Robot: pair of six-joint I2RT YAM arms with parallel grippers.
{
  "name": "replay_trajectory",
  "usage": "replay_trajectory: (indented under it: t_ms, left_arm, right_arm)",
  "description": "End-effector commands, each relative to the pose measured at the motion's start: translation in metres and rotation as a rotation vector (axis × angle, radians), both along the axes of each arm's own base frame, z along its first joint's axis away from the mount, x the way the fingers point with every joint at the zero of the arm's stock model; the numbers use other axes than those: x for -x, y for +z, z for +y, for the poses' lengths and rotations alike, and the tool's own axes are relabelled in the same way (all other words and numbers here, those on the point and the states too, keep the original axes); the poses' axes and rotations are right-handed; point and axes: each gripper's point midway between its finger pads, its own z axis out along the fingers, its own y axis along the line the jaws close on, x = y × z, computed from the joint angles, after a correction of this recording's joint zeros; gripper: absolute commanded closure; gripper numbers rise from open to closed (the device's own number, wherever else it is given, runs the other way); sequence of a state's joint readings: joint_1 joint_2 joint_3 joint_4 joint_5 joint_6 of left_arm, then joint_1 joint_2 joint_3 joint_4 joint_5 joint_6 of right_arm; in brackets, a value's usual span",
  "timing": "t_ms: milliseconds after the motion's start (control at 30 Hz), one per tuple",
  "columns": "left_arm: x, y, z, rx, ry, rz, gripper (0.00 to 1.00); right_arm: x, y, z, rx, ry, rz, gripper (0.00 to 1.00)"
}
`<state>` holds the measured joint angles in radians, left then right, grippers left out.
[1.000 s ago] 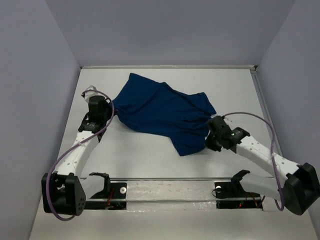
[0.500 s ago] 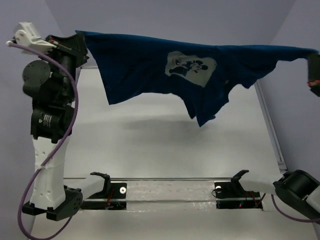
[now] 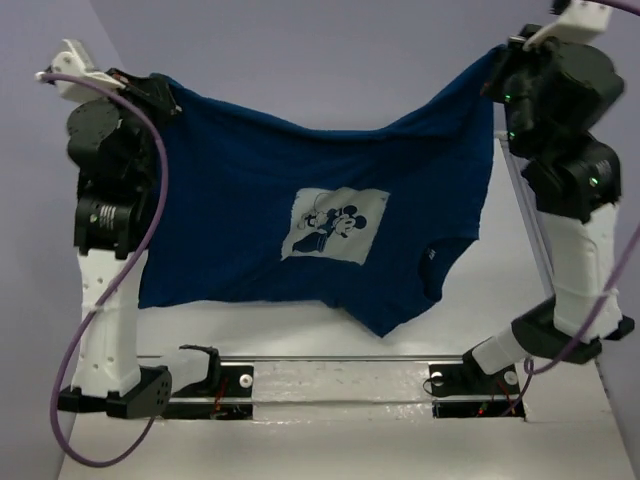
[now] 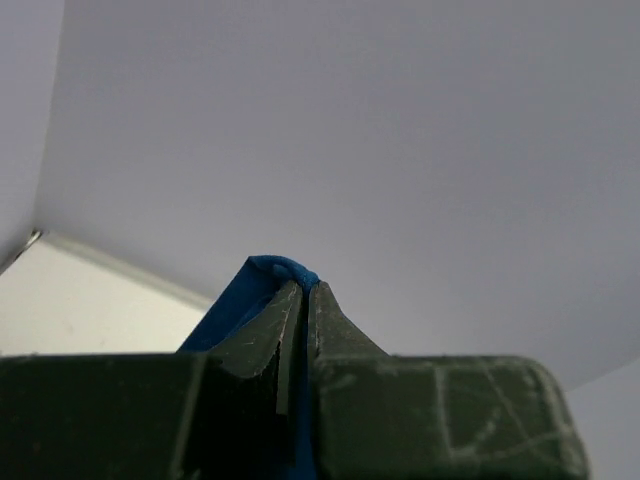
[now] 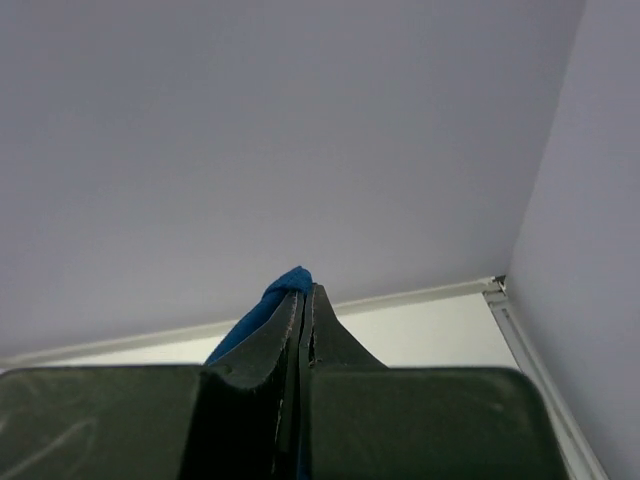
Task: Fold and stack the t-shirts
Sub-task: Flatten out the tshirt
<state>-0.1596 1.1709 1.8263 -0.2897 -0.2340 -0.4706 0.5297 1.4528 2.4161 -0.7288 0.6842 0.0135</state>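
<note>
Top external: L pincer (image 3: 163, 93) & R pincer (image 3: 502, 78), jaws tight on navy t-shirt (image 3: 235, 190) corners.

1. Top view looks from high behind my bases over the table (image 3: 260, 328).
2. Left wrist view hugs my left claw (image 4: 303, 295), facing the back wall (image 4: 350, 130).
3. Right wrist view hugs my right claw (image 5: 302, 298); all share wall and t-shirt (image 3: 250, 160).

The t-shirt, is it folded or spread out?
Spread out: the t-shirt hangs open between the left gripper and the right gripper, with its whole print visible.
</note>
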Motion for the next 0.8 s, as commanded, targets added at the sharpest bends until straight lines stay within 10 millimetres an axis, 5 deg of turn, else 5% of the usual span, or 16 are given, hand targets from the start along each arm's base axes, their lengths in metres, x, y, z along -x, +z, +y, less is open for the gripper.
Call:
replay_trajectory:
  t_ms: [0, 133, 233, 267, 333, 367, 400, 500, 533, 633, 767]
  left_arm:
    - [-0.061, -0.076, 0.0, -0.014, 0.008, 0.178, 1.0]
    - [-0.103, -0.118, 0.004, -0.026, 0.022, 0.266, 1.0]
    - [-0.148, -0.138, -0.004, -0.016, -0.018, 0.326, 1.0]
    - [-0.171, -0.161, -0.008, -0.014, -0.027, 0.38, 1.0]
    - [-0.183, -0.13, -0.012, 0.002, -0.042, 0.335, 1.0]
    - [-0.2, -0.139, -0.01, 0.009, -0.042, 0.359, 1.0]
    - [-0.197, -0.101, -0.011, 0.02, -0.052, 0.281, 1.0]
    - [-0.199, -0.066, -0.018, 0.05, -0.088, 0.195, 1.0]
    - [-0.19, -0.037, -0.012, 0.061, -0.084, 0.124, 1.0]
    - [-0.184, -0.019, -0.002, 0.08, -0.093, 0.059, 1.0]
    - [-0.177, -0.027, 0.016, 0.068, -0.061, 0.073, 1.0]
  right_arm:
    - [-0.052, 0.006, -0.016, 0.045, 0.009, -0.04, 1.0]
    - [-0.116, -0.033, -0.031, 0.005, 0.044, 0.046, 1.0]
    - [-0.175, -0.06, -0.047, -0.057, 0.046, 0.083, 1.0]
    - [-0.204, -0.079, -0.053, -0.093, 0.041, 0.103, 1.0]
    - [-0.206, -0.056, -0.066, -0.132, 0.056, 0.016, 1.0]
    - [-0.206, -0.041, -0.069, -0.136, 0.055, -0.042, 1.0]
    - [-0.199, -0.024, -0.069, -0.135, 0.062, -0.094, 1.0]
    - [-0.169, 0.03, -0.071, -0.119, 0.072, -0.271, 1.0]
    - [-0.157, 0.047, -0.071, -0.104, 0.074, -0.327, 1.0]
    - [-0.137, 0.064, -0.072, -0.072, 0.064, -0.368, 1.0]
    - [-0.139, 0.041, -0.073, -0.033, 0.051, -0.273, 1.0]
